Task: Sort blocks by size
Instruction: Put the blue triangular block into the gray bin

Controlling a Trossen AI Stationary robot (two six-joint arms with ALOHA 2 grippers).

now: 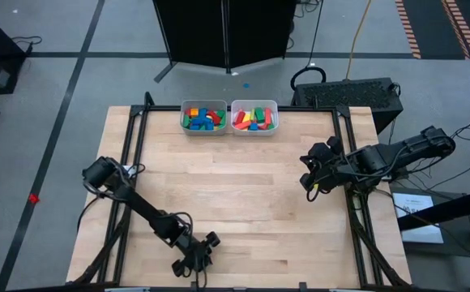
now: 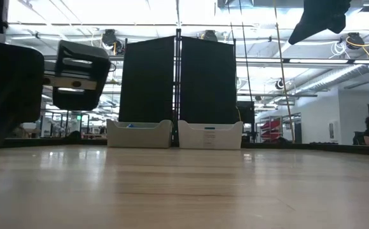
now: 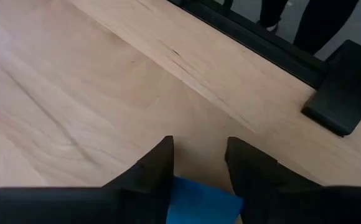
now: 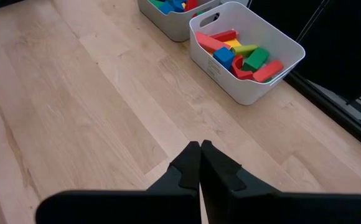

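Observation:
Coloured blocks fill two pale bins at the table's far edge, the left bin (image 1: 203, 118) and the right bin (image 1: 254, 116), also in the right wrist view (image 4: 249, 56). My left gripper (image 1: 194, 261) is low over the wood by the near edge. In its wrist view (image 3: 199, 146) it is shut on a blue block (image 3: 202, 200). My right gripper (image 1: 309, 182) hangs shut above the table's right side (image 4: 200, 144), holding nothing. My left gripper has the blue block between its two fingers (image 3: 159, 165), with the block's visible face (image 3: 196, 196) well back from the fingertips. The fingers slant down toward the table's near edge. The gripper's own body hides the block's lower part, so whether it rests on the wood does not show.
Bare wood lies between the bins and the arms. A black frame rail (image 3: 261, 43) runs along the table edge close ahead of my left gripper. In the low view the two bins (image 2: 175, 135) stand side by side at the far edge.

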